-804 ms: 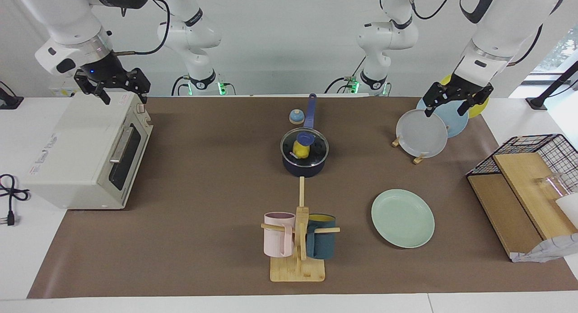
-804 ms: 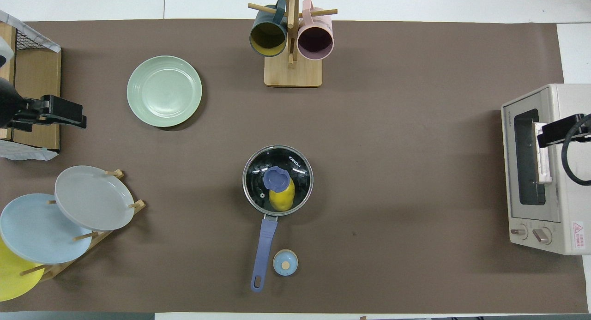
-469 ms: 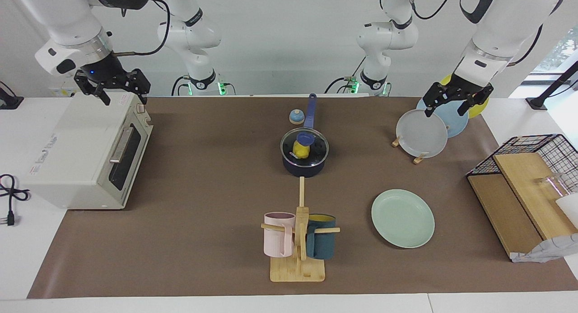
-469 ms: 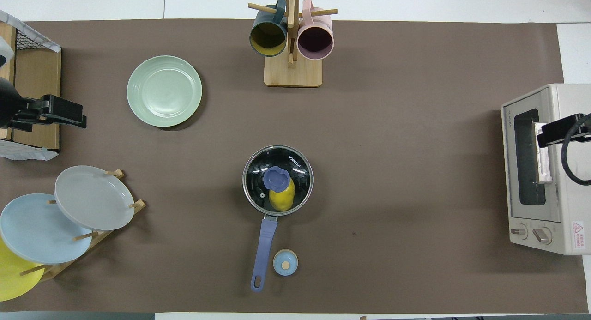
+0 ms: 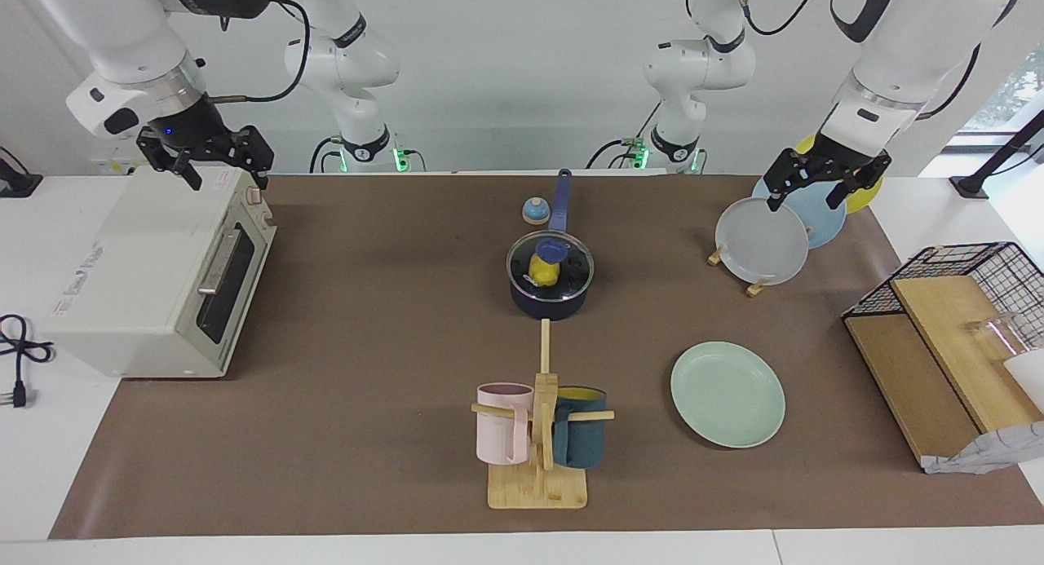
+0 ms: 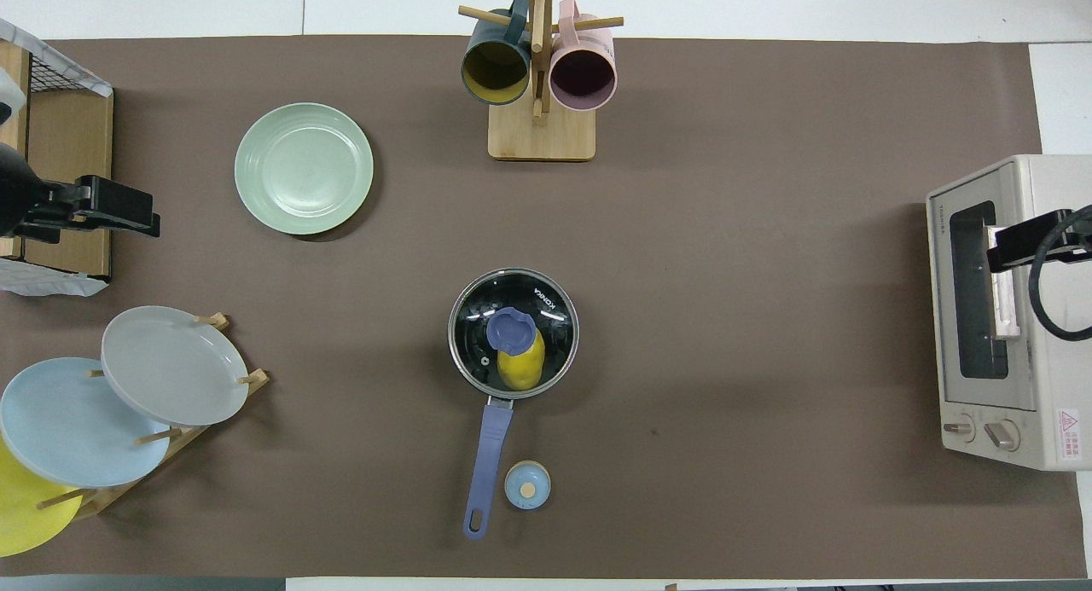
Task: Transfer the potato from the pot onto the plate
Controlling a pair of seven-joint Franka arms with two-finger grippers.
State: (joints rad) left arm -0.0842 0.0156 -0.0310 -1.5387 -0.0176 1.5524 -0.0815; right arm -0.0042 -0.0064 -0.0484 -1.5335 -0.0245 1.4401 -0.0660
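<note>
Honestly, glass lid point(image 5: 550, 265) on pot point(image 5: 548, 300), potato point(image 5: 541, 269) trapped; left gripper point(image 5: 820, 184), right gripper point(image 5: 205, 156) wide, empty; lid could slip.

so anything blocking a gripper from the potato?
Yes: a glass lid with a blue knob covers the pot, with the potato under it. Both grippers hang open, left over the plate rack, right over the oven.

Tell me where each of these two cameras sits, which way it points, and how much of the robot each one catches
Facing view: high across the table, looking back at the robots; both arms show only in part, left gripper over the plate rack, right gripper over the toaster oven.
Overhead view: above the robots' end, looking steeply down and forward; only the two grippers show.
Shared: pot with the potato under its glass lid, and the mint plate, half a turn apart.
</note>
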